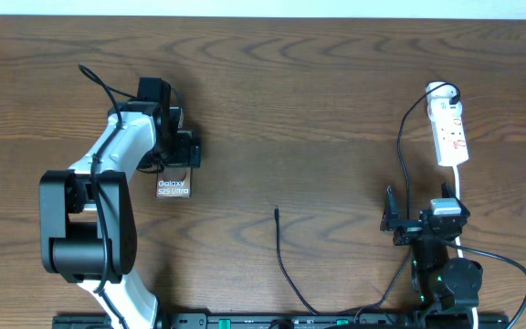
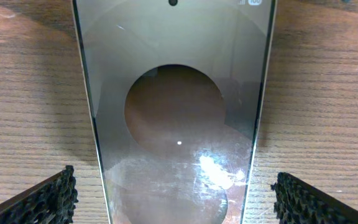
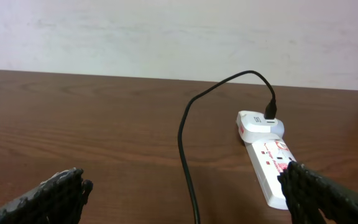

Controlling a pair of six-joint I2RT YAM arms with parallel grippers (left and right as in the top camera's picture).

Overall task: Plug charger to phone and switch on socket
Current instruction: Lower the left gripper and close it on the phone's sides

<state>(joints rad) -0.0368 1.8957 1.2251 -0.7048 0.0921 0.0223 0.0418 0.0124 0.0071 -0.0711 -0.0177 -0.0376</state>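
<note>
The phone [image 1: 173, 188] lies flat on the wooden table [image 1: 318, 110] at the left, its white text facing up. Its glossy grey screen [image 2: 176, 112] fills the left wrist view. My left gripper [image 1: 179, 157] hovers over the phone's far end, covering part of it. That gripper [image 2: 176, 208] is open, one finger [image 2: 42, 202] on each side of the phone and clear of its edges. The white socket [image 1: 450, 132] lies at the right. The thin black charger cable [image 3: 185, 143] runs from its adapter [image 3: 260, 124] and ends in a loose tip [image 1: 276, 212] at mid-table. My right gripper [image 1: 425, 221] stands open near the socket [image 3: 269, 168], holding nothing.
The charger cable [image 1: 402, 164] loops down past my right arm and along the table's front edge. A white cord [image 1: 461, 183] trails from the socket toward the right arm's base. A pale wall [image 3: 166, 31] stands behind the table.
</note>
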